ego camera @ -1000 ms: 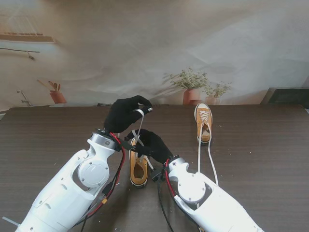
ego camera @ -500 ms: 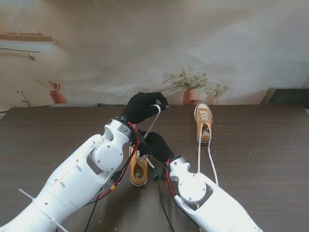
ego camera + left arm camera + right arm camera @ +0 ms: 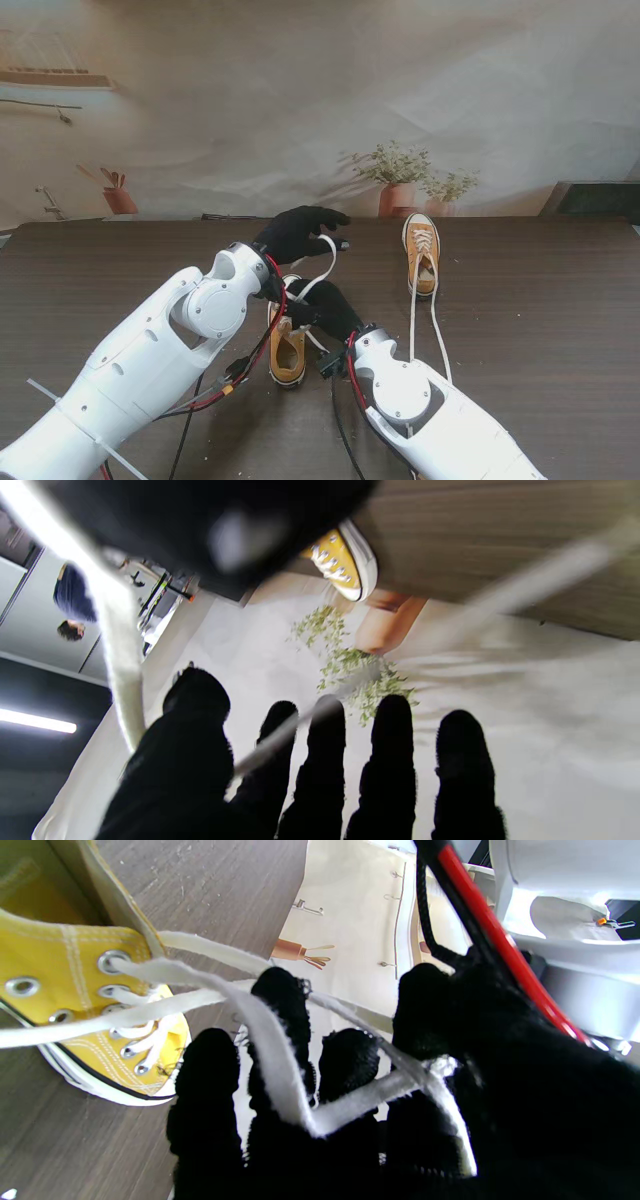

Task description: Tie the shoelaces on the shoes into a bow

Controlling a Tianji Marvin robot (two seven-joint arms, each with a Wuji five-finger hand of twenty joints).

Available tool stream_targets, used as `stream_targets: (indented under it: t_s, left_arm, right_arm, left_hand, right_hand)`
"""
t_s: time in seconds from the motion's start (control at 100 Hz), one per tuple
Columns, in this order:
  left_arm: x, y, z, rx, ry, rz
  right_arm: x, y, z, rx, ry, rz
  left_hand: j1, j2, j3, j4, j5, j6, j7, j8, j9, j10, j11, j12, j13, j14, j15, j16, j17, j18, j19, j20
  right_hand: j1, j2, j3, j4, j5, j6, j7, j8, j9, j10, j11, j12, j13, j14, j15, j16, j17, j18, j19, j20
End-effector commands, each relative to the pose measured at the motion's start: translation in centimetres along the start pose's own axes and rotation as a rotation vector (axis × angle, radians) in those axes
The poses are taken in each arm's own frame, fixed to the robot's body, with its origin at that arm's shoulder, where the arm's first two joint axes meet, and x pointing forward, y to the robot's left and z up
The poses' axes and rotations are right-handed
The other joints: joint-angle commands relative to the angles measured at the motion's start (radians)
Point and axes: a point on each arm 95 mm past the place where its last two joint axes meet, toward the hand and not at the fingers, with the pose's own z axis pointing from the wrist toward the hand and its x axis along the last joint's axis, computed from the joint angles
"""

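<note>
A dark brown wood-grain table [image 3: 560, 330] fills the stand's view, with small pale specks scattered on its near edge. Behind it hangs a creased printed backdrop [image 3: 300, 90] showing a shelf, utensils in a terracotta pot [image 3: 119, 199] on the left, and two potted plants [image 3: 398, 172] near the middle-right.

Two yellow canvas sneakers stand on the table. The near sneaker [image 3: 287, 352] sits between the two arms, toe pointing away from me. The far sneaker [image 3: 421, 252] stands well apart to the right, close to the table's far edge, and its untied white laces [image 3: 425, 325] trail loose toward me across the wood.

The left robot hand [image 3: 298, 230], in a black glove, is raised beyond the near sneaker with fingers stretched out and spread. A white shoelace [image 3: 322, 268] curves from it back to the shoe; the left wrist view shows the lace passing between thumb and fingers, and I cannot tell whether it is pinched or only draped.

The right robot hand [image 3: 322, 308] sits just beside the near sneaker's eyelets. In the right wrist view its fingers [image 3: 282, 1005] are curled with the lace looped over and wound among them, so it is grasping the lace.
</note>
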Motion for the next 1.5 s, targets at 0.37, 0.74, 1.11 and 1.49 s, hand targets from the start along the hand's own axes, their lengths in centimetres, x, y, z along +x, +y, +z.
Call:
stream_targets:
  t_s: [0.37,0.74,1.11,1.49]
  left_arm:
    - [-3.0,-1.5,-1.9,-0.061,-0.043,0.124]
    - [-4.4,-3.6,-5.0,-0.288,-0.021,0.334]
    - [-5.5,-3.9,-3.2,-0.013,-0.056,0.535]
    - [-2.6,-3.4,2.1,0.254,-0.029,0.363]
  right_arm:
    - [0.6,-0.1,0.1,0.002,0.003,0.024]
    - [1.2,0.2,0.1,-0.025,-0.006,0.063]
    - [1.5,-0.1,0.3,-0.010,-0.022,0.134]
    - [1.0,0.4,0.0,0.009,-0.036,0.132]
  left_hand:
    - [-0.081,-0.322,0.460,-0.026,-0.019,-0.048,-0.083,-0.050,-0.226,0.021,-0.218,-0.202,-0.254,-0.029,-0.356,-0.110,-0.187,-0.099,-0.539,-0.006]
    - [-0.124,-0.380,0.571,-0.065,-0.076,-0.062,-0.113,-0.074,-0.333,0.002,-0.258,-0.226,-0.315,-0.074,-0.380,-0.114,-0.189,-0.149,-0.656,-0.038]
    - [-0.177,-0.100,0.300,-0.052,-0.007,-0.050,-0.061,-0.047,-0.192,0.032,-0.159,-0.158,-0.194,-0.045,-0.194,-0.032,-0.132,-0.108,-0.388,0.021]
    - [-0.214,-0.044,0.215,-0.048,-0.022,-0.003,-0.031,-0.055,-0.194,0.061,-0.108,-0.143,-0.204,-0.007,-0.142,-0.036,-0.157,-0.083,-0.280,-0.029]
  right_hand:
    - [0.024,-0.006,0.053,-0.029,0.021,-0.138,0.002,0.063,-0.011,-0.026,0.026,-0.014,-0.005,-0.026,-0.003,-0.002,-0.013,-0.023,-0.005,-0.006]
    - [0.028,0.001,0.045,-0.028,0.019,-0.132,-0.002,0.069,-0.007,-0.021,0.023,-0.017,-0.003,-0.022,-0.005,-0.002,-0.016,-0.021,-0.010,-0.007]
    - [0.031,-0.005,0.052,-0.027,0.022,-0.129,0.001,0.077,0.007,-0.014,0.017,-0.022,-0.002,-0.021,-0.012,-0.005,-0.027,-0.023,-0.023,-0.012]
    - [0.033,-0.003,0.051,-0.028,0.023,-0.124,-0.001,0.082,0.013,-0.010,0.013,-0.023,-0.005,-0.021,-0.019,-0.007,-0.037,-0.021,-0.037,-0.018]
